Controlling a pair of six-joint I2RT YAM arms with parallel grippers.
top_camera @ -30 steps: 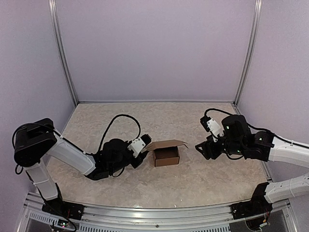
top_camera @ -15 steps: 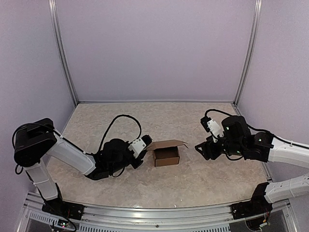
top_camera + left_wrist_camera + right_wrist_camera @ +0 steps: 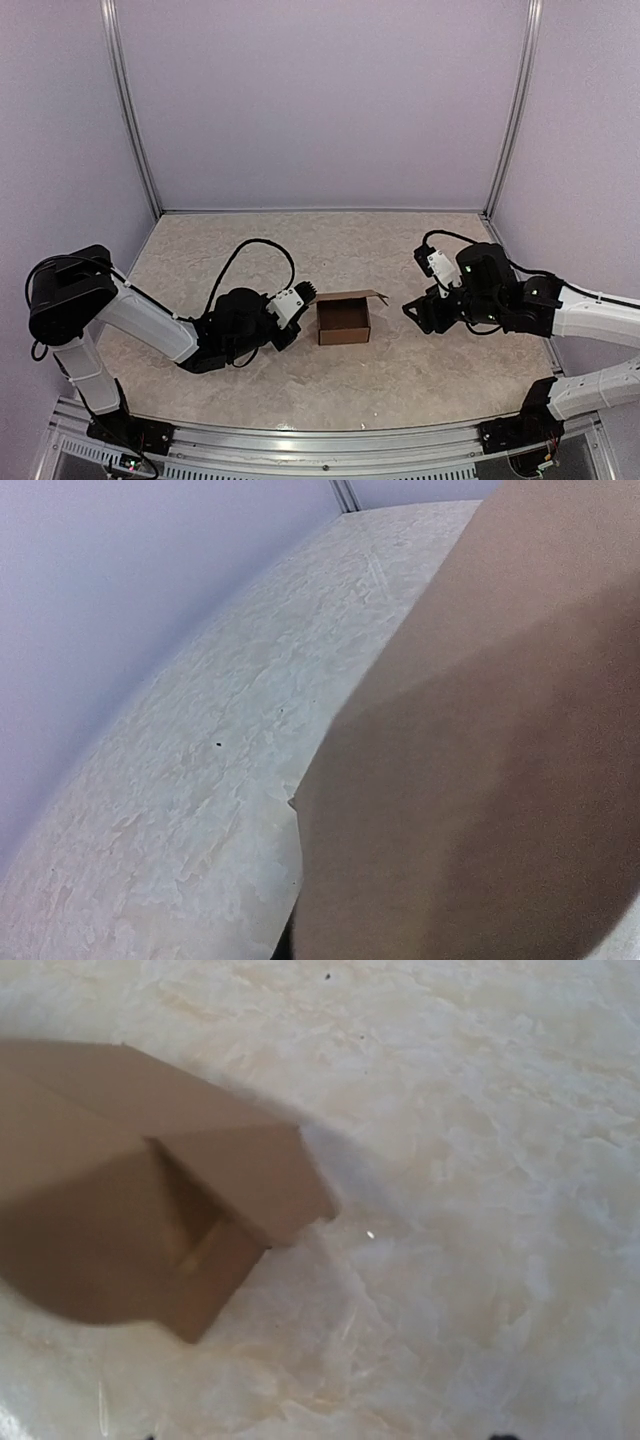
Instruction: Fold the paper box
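Standing near the middle of the pale, marbled tabletop [image 3: 400, 250], the plain brown cardboard paper box [image 3: 344, 322] already has the shape of a small squarish carton. Its walls are upright and its bottom is down, so most of the folding looks done. What remains, as far as I can judge, is the top: the lid flap [image 3: 345, 296] lifts from the far edge at 12 o'clock, with a small tab poking out toward 2 o'clock, and the mouth beneath it is not shut. The right wrist view shows the same raised flap and a dark gap under it. At 9 o'clock the black left hand [image 3: 303, 297] lies low, right against the box's side. Its own camera sees brown cardboard over the right half of its view and not the fingertips, so whether it is clenched on a wall or flap cannot be told. At 3 o'clock the black right hand [image 3: 412, 310] sits apart from the box with bare tabletop between them, fingers spread and grasping nothing. Pressing the lid down and tucking its tab would probably finish the job.
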